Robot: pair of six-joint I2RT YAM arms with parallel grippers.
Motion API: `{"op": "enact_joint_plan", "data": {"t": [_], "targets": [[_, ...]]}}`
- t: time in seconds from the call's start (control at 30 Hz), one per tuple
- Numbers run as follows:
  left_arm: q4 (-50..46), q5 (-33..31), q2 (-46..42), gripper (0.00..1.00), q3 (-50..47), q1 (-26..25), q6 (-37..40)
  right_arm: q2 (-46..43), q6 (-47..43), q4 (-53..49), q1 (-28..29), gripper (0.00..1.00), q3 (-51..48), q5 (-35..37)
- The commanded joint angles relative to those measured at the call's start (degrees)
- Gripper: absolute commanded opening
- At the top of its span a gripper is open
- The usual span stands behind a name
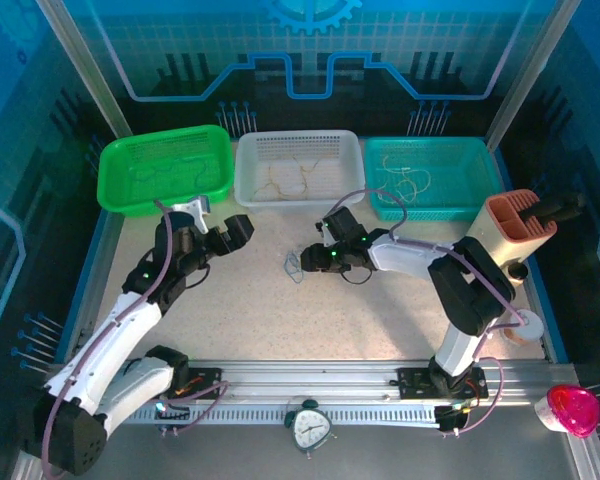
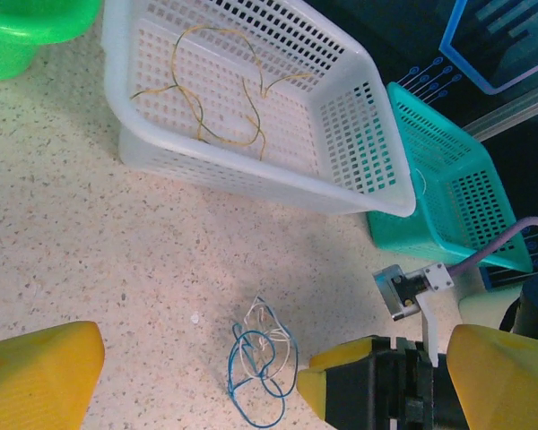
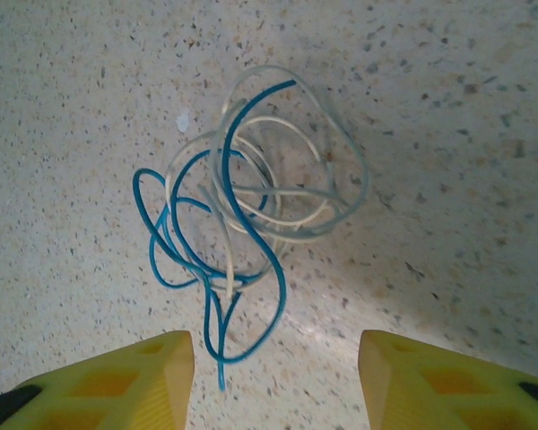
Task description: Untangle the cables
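The cables [image 1: 295, 267] lie as a small tangle of blue and whitish loops on the speckled table. My right gripper [image 1: 318, 257] reaches in from the right, close beside the tangle. In the right wrist view the tangle [image 3: 242, 215] lies just ahead of the right gripper [image 3: 276, 363]; its yellow fingers [image 3: 117, 381] stand apart with bare table between them, and the lowest blue loop ends near the left fingertip. My left gripper [image 1: 220, 222] hovers wide open to the tangle's left, holding nothing. The left wrist view shows the tangle [image 2: 262, 363] next to the right gripper's yellow finger [image 2: 341, 369].
Three baskets line the back: green [image 1: 165, 170], white [image 1: 298, 190] and teal [image 1: 435, 175]. A yellow-tan cable [image 2: 242, 141] lies in the white basket [image 2: 251, 184], and pale strands lie in the teal one. A tan holder [image 1: 520, 225] stands at right, a clock [image 1: 310, 425] at the front rail.
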Motion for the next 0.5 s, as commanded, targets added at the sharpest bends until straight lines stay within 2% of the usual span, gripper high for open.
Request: {"op": "enact_joint_plan", "data": {"t": [0.0, 0.2, 0.37, 0.47], "targets": [[0.2, -1.5, -1.0, 0.99, -0.6, -0.8, -1.0, 1.7, 2.9, 4.3, 1.0, 0.5, 1.8, -1.4], [1.0, -1.4, 0.0, 0.99, -0.1, -2.5, -0.1, 4.4, 4.7, 6.5, 1.2, 0.4, 2.6, -2.1], [1.7, -1.3, 1.1, 0.99, 0.2, -3.6, 0.6, 4.9, 5.2, 7.5, 1.4, 0.22, 1.8, -2.1], [2.0, -1.5, 1.6, 0.99, 0.4, -3.8, 0.9, 3.3, 4.6, 7.3, 1.3, 0.08, 1.0, -2.0]]}}
